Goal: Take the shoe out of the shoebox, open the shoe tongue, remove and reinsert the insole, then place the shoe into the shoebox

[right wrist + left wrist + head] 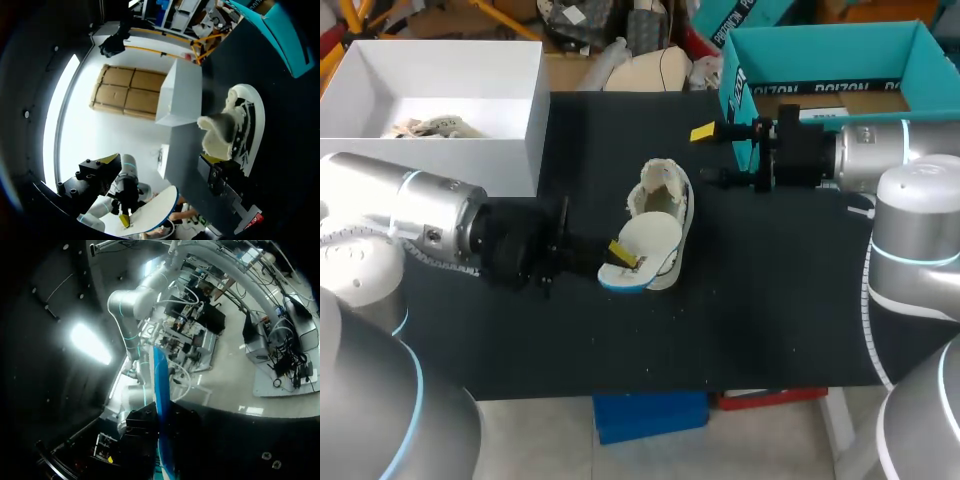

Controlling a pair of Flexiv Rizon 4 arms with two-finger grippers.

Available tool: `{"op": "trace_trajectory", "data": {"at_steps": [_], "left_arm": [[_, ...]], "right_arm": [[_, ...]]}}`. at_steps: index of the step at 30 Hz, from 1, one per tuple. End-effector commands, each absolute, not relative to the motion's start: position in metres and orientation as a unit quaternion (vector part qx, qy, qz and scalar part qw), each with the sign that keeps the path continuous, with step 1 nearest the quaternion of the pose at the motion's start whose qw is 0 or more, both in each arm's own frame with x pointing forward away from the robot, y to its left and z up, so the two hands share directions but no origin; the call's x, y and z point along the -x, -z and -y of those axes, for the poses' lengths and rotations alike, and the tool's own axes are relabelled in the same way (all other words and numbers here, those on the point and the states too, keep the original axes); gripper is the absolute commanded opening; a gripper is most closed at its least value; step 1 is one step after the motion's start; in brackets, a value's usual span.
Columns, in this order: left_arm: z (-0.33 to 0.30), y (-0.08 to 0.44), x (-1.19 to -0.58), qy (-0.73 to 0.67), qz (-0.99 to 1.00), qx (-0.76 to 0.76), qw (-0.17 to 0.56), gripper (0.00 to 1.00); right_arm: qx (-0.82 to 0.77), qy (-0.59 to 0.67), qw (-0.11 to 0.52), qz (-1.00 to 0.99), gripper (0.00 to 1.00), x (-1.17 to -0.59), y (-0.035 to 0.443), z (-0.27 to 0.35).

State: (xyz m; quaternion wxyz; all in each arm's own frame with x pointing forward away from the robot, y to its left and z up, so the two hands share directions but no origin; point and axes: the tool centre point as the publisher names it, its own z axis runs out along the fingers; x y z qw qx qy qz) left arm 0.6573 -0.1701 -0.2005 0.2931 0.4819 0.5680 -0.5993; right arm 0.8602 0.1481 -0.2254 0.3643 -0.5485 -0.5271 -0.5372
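Note:
A white shoe (pixel 665 185) (pixel 243 125) stands upright in the middle of the black table (pixel 770 300), its opening spread wide. Its white insole (pixel 647 240) with a blue edge is out of the shoe and is held slanted in the air above the shoe's front. My left gripper (pixel 623 256) is shut on the insole's near end. In the left wrist view the insole's blue edge (pixel 161 390) runs straight out between the black fingers (pixel 142 435). My right gripper (pixel 710 155) (pixel 159 161) hangs open just right of the shoe, holding nothing. The teal shoebox (pixel 840 60) (pixel 280 35) stands at the back right.
An open white box (pixel 440 80) (pixel 182 95) with crumpled paper (pixel 430 126) inside stands at the back left, close behind my left arm. The table's front half lies bare ahead of the shoe.

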Motion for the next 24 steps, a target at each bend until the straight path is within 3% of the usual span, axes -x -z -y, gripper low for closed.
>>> {"op": "trace_trajectory", "data": {"at_steps": [1,13,24], "left_arm": [[0.173,0.202,-0.677,0.610,-0.548,-0.502,0.276,0.00],[0.173,0.202,-0.677,0.610,-0.548,-0.502,0.276,0.00],[0.162,0.224,-0.702,0.550,-0.458,-0.553,0.426,0.00]], "right_arm": [[0.549,0.538,0.363,0.526,1.00,-0.860,0.226,-0.150],[0.549,0.538,0.363,0.526,1.00,-0.860,0.226,-0.150],[0.549,0.538,0.363,0.526,1.00,-0.860,0.226,-0.150]]}}
